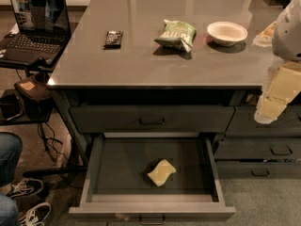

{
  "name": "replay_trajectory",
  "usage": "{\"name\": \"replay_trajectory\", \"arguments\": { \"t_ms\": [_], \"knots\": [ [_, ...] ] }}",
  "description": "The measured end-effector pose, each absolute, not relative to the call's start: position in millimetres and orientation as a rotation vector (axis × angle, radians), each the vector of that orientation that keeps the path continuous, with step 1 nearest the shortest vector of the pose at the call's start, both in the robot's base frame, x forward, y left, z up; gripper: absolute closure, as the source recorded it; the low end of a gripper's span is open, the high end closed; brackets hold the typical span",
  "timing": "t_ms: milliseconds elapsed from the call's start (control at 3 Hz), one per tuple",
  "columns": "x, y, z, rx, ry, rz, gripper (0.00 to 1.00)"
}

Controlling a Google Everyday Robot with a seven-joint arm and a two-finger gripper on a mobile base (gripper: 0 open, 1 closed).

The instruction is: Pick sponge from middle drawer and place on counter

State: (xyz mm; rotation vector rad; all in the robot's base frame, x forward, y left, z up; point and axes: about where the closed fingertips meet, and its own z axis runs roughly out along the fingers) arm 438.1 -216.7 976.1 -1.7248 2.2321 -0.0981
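Note:
The pale yellow sponge [162, 172] lies flat near the middle of the open middle drawer [99, 173], which is pulled out toward me with its bar handle at the front. The grey counter [141, 55] spans the top of the view above it. My cream gripper [269, 111] hangs at the right edge, above the counter's front lip, above and to the right of the drawer and well apart from the sponge.
On the counter sit a green snack bag [176, 34], a white bowl [227, 32] and a small dark device [113, 38]. A laptop [35, 20] stands on a side table at left. A person's shoes [23, 192] are at lower left. Closed drawers are at right [277, 149].

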Motion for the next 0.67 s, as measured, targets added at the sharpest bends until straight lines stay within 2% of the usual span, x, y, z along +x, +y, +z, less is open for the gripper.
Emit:
{"name": "replay_trajectory", "arguments": {
  "t_ms": [667],
  "knots": [
    [439,-218,954,-1.685,2.219,-0.048,0.0]
  ]
}}
